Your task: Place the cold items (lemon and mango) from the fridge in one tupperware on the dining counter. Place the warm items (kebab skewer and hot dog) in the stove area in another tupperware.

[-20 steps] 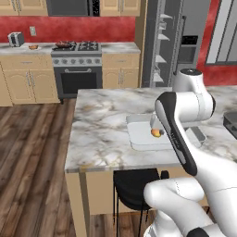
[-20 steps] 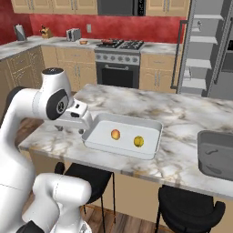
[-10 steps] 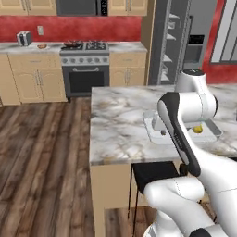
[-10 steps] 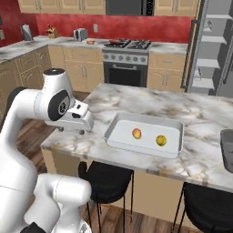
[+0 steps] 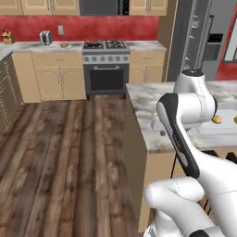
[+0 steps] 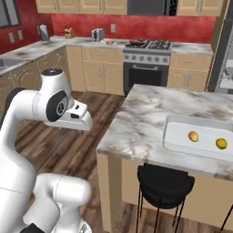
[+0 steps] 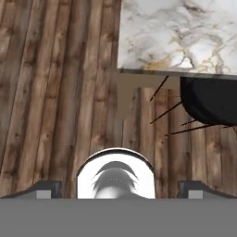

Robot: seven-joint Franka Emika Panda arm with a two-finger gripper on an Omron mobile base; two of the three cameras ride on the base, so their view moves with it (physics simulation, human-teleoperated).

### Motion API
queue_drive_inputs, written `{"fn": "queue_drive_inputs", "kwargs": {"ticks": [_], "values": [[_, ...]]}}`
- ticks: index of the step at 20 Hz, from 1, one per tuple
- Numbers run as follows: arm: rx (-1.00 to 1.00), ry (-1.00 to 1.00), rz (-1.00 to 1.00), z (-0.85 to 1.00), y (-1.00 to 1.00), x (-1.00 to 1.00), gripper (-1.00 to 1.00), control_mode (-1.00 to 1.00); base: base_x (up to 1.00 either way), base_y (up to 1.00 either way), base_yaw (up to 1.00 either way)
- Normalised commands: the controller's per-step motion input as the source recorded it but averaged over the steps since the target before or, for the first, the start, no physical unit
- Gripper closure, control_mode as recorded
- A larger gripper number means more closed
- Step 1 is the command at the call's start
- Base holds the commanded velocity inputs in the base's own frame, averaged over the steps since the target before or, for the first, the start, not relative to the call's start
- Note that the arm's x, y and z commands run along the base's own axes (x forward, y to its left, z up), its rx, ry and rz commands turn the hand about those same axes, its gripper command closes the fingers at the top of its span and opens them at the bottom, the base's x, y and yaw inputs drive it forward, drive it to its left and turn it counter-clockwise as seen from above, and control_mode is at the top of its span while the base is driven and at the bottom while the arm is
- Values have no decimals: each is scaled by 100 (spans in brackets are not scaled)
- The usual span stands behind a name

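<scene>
The gripper (image 7: pixel 118 189) stands wide, its two dark finger tips (image 7: pixel 46 189) far apart at the bottom of the hand view, with nothing between them. It looks down on the wooden floor (image 7: pixel 55 92), with a corner of the marble dining counter (image 7: pixel 180 32) above and a black stool (image 7: pixel 210 99) tucked under its edge.

In the right base view the hand hangs beside the counter's near corner, out over the floor (image 6: pixel 68 141), clear of the marble top (image 6: pixel 150 116). On that counter sits a white tupperware (image 6: pixel 175 136), a shallow rectangular tray with low walls. Inside lie two small round fruits, well apart: the mango (image 6: pixel 193 136), orange with a yellowish tint, and the lemon (image 6: pixel 221 144), bright yellow. In the left base view the orange fruit (image 5: pixel 216 120) shows just past the arm's elbow.

Against the red back wall stands the stove (image 6: pixel 145 66), between wooden cabinets, with a toaster (image 6: pixel 97 34) on the worktop (image 6: pixel 86 42) to its left. What lies on the stove top is too small to tell.
</scene>
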Motion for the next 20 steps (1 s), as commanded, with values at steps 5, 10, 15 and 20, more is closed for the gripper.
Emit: {"fn": "queue_drive_inputs", "kwargs": {"ticks": [5,10,15,20], "values": [[0,0,0,0,0,0,-100,100,42,100,-11],[0,0,0,0,0,0,-100,100,68,100,-26],[0,0,0,0,0,0,-100,100,71,100,-30],[0,0,0,0,0,0,-100,100,94,100,-14]]}}
